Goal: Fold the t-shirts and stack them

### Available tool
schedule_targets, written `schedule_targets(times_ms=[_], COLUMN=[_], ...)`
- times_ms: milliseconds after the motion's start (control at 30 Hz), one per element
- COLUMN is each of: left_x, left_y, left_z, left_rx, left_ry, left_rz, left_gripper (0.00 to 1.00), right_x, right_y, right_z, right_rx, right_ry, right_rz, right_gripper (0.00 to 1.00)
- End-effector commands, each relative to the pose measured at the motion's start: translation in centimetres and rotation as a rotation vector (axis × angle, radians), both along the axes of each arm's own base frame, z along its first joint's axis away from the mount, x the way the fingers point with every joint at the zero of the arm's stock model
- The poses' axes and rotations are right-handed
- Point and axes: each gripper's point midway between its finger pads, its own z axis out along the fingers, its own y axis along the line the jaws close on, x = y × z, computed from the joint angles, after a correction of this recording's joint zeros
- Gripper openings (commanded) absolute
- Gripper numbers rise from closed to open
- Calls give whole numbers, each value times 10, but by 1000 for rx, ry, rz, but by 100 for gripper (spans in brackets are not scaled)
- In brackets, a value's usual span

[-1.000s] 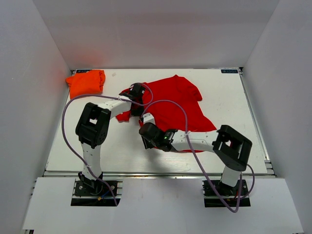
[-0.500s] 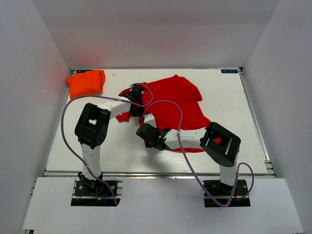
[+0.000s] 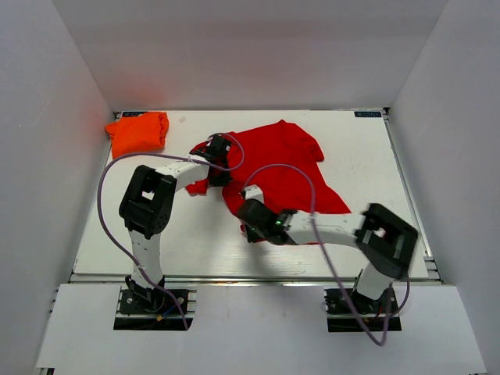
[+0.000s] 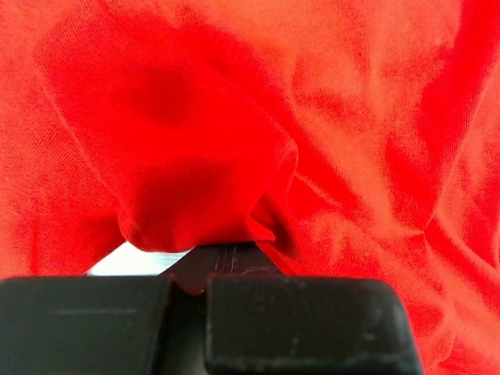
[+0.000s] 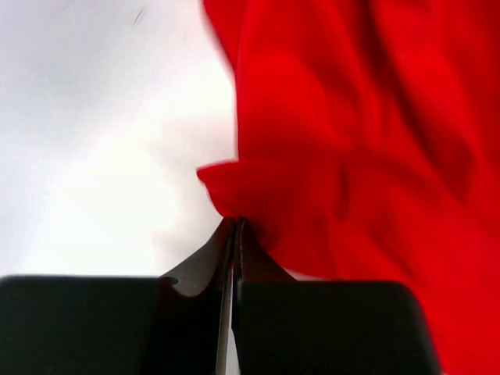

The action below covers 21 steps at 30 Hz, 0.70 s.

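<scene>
The red t-shirt point(image 3: 285, 160) lies spread and rumpled in the middle of the white table point(image 3: 109, 226). My left gripper point(image 3: 216, 166) is at the shirt's left edge. In the left wrist view it point(image 4: 234, 251) is shut on a bunched fold of the red t-shirt point(image 4: 351, 117). My right gripper point(image 3: 248, 226) is at the shirt's near left corner. In the right wrist view it point(image 5: 237, 223) is shut on the edge of the red t-shirt point(image 5: 351, 156). The orange t-shirt point(image 3: 139, 133) sits folded at the back left corner, away from both grippers.
White walls point(image 3: 47, 156) close in the table on the left, back and right. Purple cables point(image 3: 105, 203) loop from both arms over the table. The right arm's elbow point(image 3: 387, 238) hangs over the near right of the table.
The right gripper has closed on the red shirt's edge and shifted right and nearer. Its elbow swung right. The left arm has stayed put.
</scene>
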Motion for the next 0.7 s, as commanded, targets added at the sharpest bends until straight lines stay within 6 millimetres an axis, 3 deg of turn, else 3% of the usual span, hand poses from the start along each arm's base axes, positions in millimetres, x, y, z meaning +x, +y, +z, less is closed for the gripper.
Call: schedule_targets(times_ms=[0, 133, 267, 300, 333, 400, 433, 467, 533, 567, 667], left_x=[-35, -33, -35, -33, -36, -35, -35, -35, -35, -34, -31], left_y=[39, 45, 56, 55, 56, 57, 57, 57, 62, 63, 62], left_z=[-33, -33, -37, -32, -34, -31, -31, -31, -27, -27, -25], left_rx=[141, 155, 194, 188, 192, 195, 196, 196, 199, 207, 203], left_ry=[142, 138, 153, 141, 149, 137, 137, 137, 138, 135, 126], left_rz=[25, 29, 50, 51, 50, 55, 55, 55, 56, 59, 60], left_gripper=[0, 0, 0, 0, 0, 0, 0, 0, 0, 0, 0], right_x=[-26, -63, -103, -104, -117, -125, -129, -137, -149, -162, -169], right_y=[5, -15, -40, -35, -41, -41, -40, -39, -41, -45, -40], right_z=[55, 48, 20, 31, 23, 25, 27, 29, 30, 26, 34], right_rx=[217, 261, 296, 348, 349, 396, 408, 418, 403, 378, 350], right_ry=[11, 123, 245, 229, 272, 261, 256, 269, 283, 318, 309], right_rz=[103, 164, 225, 247, 284, 339, 376, 429, 508, 563, 639], right_gripper=[0, 0, 0, 0, 0, 2, 5, 16, 25, 38, 46])
